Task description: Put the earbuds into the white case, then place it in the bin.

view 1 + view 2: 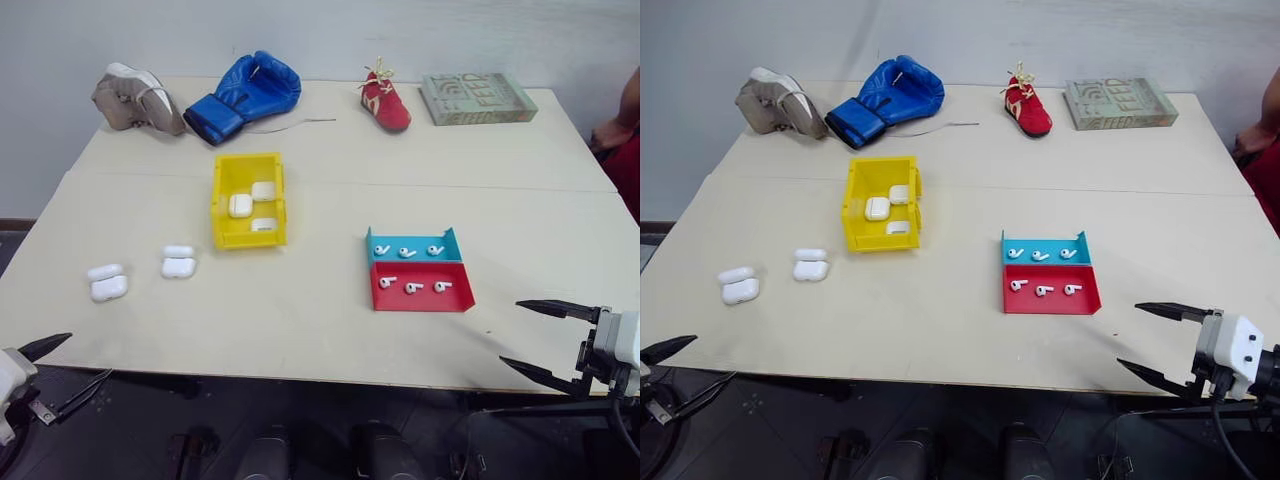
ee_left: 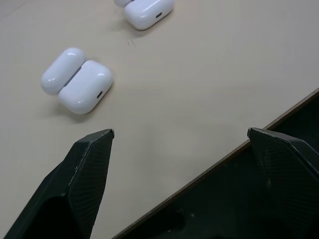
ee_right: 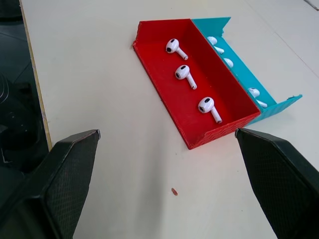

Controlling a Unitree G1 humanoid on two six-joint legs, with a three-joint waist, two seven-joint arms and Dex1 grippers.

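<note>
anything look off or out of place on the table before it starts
Nothing is spilled or damaged. The six earbuds lie in neat rows in the red-and-blue tray, three white cases sit in the yellow bin, and two open white cases wait on the table. Both grippers hang open at the near edge.

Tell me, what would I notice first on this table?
Probably the bright yellow bin near the middle, with three white cases inside. To its right sits a red-and-blue tray holding six tiny earbuds, three in each half. Along the far edge lie a big blue boxing glove and a little red shoe.
</note>
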